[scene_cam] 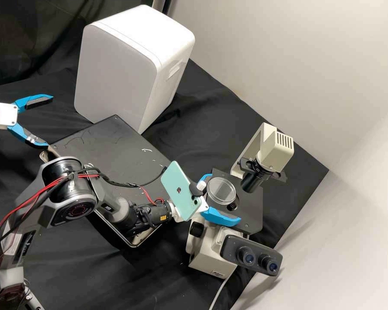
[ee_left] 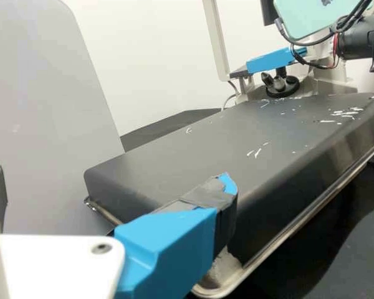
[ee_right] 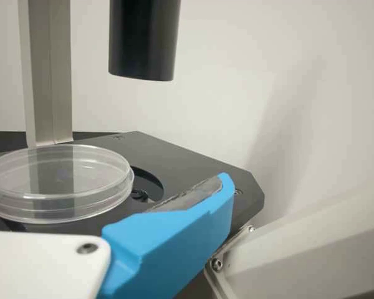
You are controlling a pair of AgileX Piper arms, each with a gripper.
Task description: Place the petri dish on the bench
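petri dish (scene_cam: 221, 190): clear and round, lying flat on the microscope stage (scene_cam: 251, 209), between the fingers of the right hand (scene_cam: 225, 198); not on the surface (scene_cam: 202, 116).
right hand: fingers apart, one on each side of the dish, gripping nothing; a narrow gap shows between the near finger (ee_right: 174, 233) and the dish wall.
dark tube (ee_right: 143, 37): hangs over the stage, just beyond the dish from the right hand.
left hand (scene_cam: 49, 121): fingers wide apart, holding nothing, well apart from the dish.
tray (scene_cam: 112, 150): dark and scratched, just ahead of the left hand; one finger (ee_left: 174, 243) seems to be against its corner, but contact cannot be confirmed.
white box (scene_cam: 133, 64): stands beside the tray, to the left in the left wrist view.
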